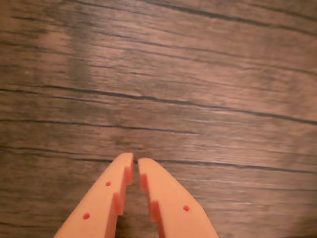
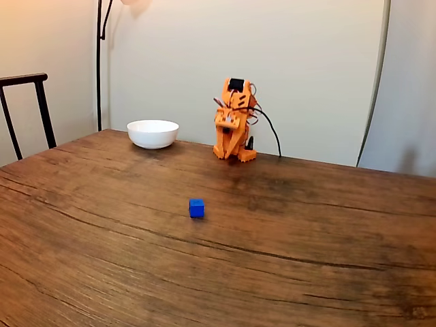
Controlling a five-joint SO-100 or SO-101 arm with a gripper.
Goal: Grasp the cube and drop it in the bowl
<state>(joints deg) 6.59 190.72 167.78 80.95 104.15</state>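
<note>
A small bright-blue cube (image 2: 197,208) rests alone on the wooden table, near the middle in the fixed view. The white bowl (image 2: 152,133) stands at the far left of the table, beside the folded orange arm (image 2: 234,119). The arm sits at the table's back edge, well away from the cube. In the wrist view my orange gripper (image 1: 135,163) points down at bare wood, its two fingers nearly touching, with nothing between them.
A dark chair (image 2: 27,109) stands off the table's left end, and a lamp pole (image 2: 99,61) rises behind the bowl. A black cable (image 2: 269,129) trails from the arm toward the wall.
</note>
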